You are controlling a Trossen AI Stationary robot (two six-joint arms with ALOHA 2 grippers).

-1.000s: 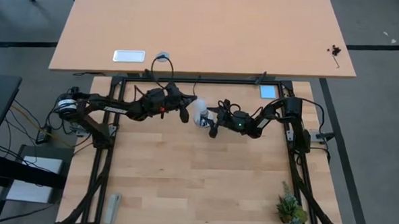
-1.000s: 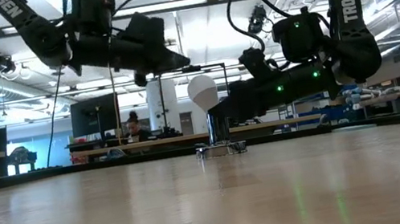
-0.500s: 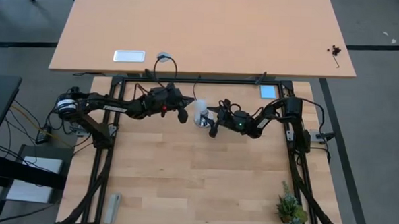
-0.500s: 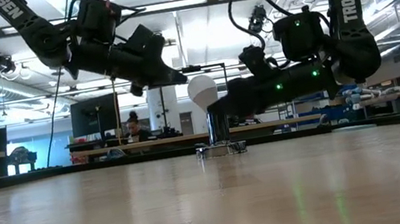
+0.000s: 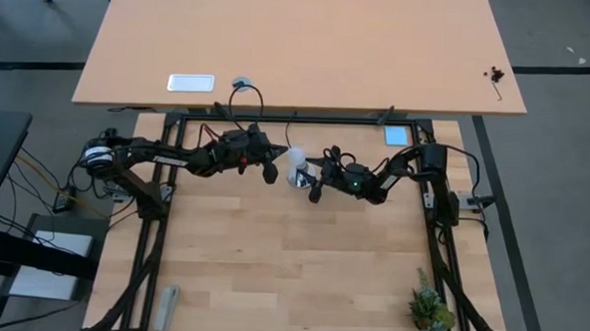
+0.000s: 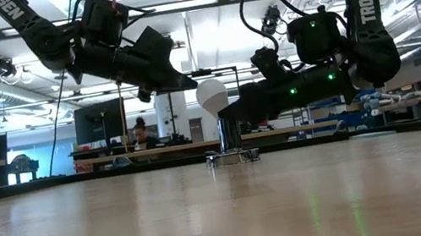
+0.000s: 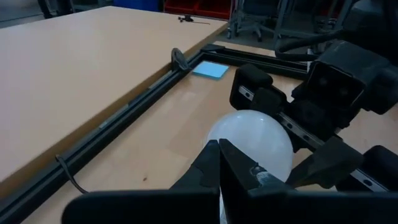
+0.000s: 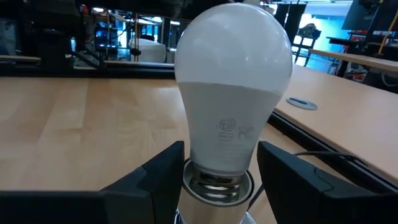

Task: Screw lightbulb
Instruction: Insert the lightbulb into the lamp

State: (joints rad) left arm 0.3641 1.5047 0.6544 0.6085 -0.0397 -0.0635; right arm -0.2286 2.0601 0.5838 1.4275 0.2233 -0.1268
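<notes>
The white lightbulb (image 5: 297, 164) stands upright at the far middle of the table, its threaded base in the silvery socket (image 6: 232, 157), which rests on the wood. My left gripper (image 6: 192, 82) is shut and slants down from the table's left, its tips right at the bulb's dome (image 7: 252, 140). My right gripper (image 8: 221, 150) comes in level from the right. It is open, with one finger on each side of the bulb's neck and the socket collar (image 8: 214, 183). My left gripper has its shut fingertips (image 7: 219, 168) close against the upper left of the bulb's dome, and I cannot tell whether they touch it. My right gripper's fingers (image 8: 163, 171) flank the bulb's neck and the socket collar closely, and I cannot tell whether they touch.
A black frame rail (image 7: 155, 87) runs along the far edge, with a blue card (image 5: 396, 135) beside it. A larger table behind holds a white tray (image 5: 190, 82). A small plant (image 5: 429, 306) stands at the near right corner and a grey object (image 5: 167, 308) at the near left.
My left gripper has tipped from nearly level to slanting down, bringing its shut tips lower toward the top of the bulb. The bulb and socket have stayed where they were.
</notes>
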